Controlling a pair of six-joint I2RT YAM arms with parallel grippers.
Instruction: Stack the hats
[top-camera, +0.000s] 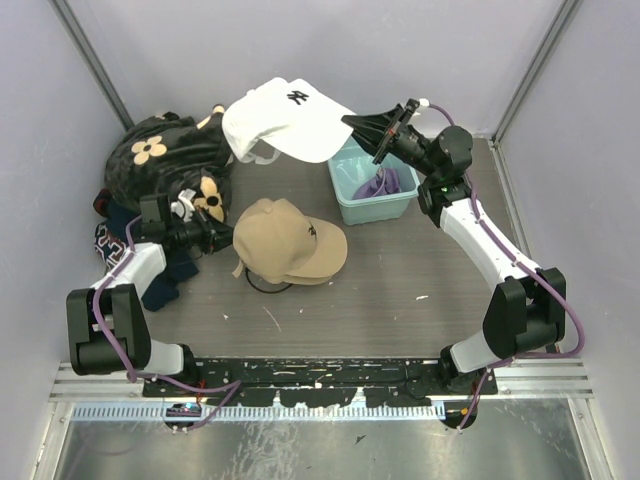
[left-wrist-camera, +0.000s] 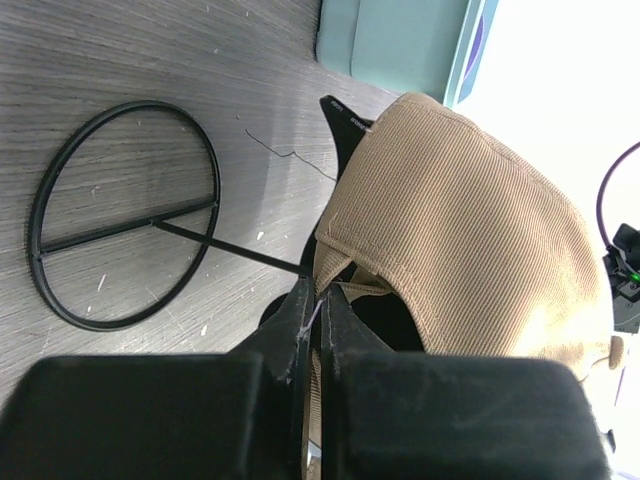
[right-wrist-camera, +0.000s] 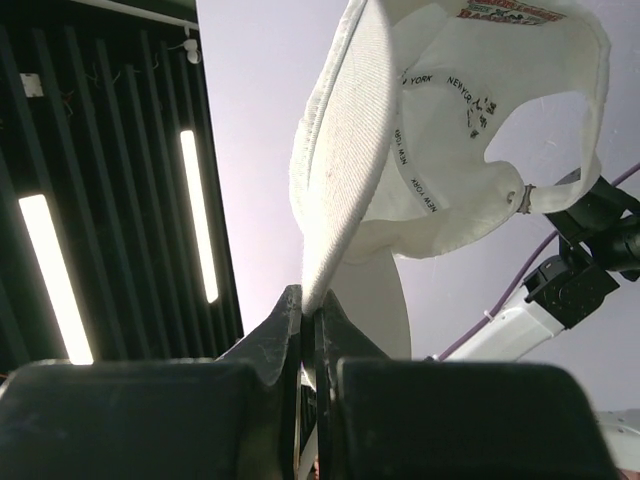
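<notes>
At the table's left side, the left gripper (left-wrist-camera: 318, 325) stands pinched together on the rear rim of the tan cap (left-wrist-camera: 460, 230), just beside the cap's back opening. The cap sits crown-up near the middle of the table (top-camera: 420, 270). Across from it, the right gripper (right-wrist-camera: 310, 315) is clamped on the edge of the white cap (right-wrist-camera: 440, 120) and holds it aloft over the far side, above and to the left of the teal bin (top-camera: 375, 210).

The stack looks barely begun. A black brim (left-wrist-camera: 345, 125) pokes out from under the tan cap, which suggests the black one may already lie beneath it, though the rest of it is hidden. The white cap has yet to come down on anything, and the purple cap (top-camera: 383, 183) lies inside the bin.

Only the overhead view takes in both arms at once, the purple cap in its bin and the flowered black fabric (top-camera: 165, 150) heaped at the far left. Only the left wrist view catches the black brim and the whole of a thin wire ring (left-wrist-camera: 130, 224) lying flat on the table, its stem running under the tan cap. Only the right wrist view looks up into the white cap, showing the lettered band inside it and the strap hole at the back.
</notes>
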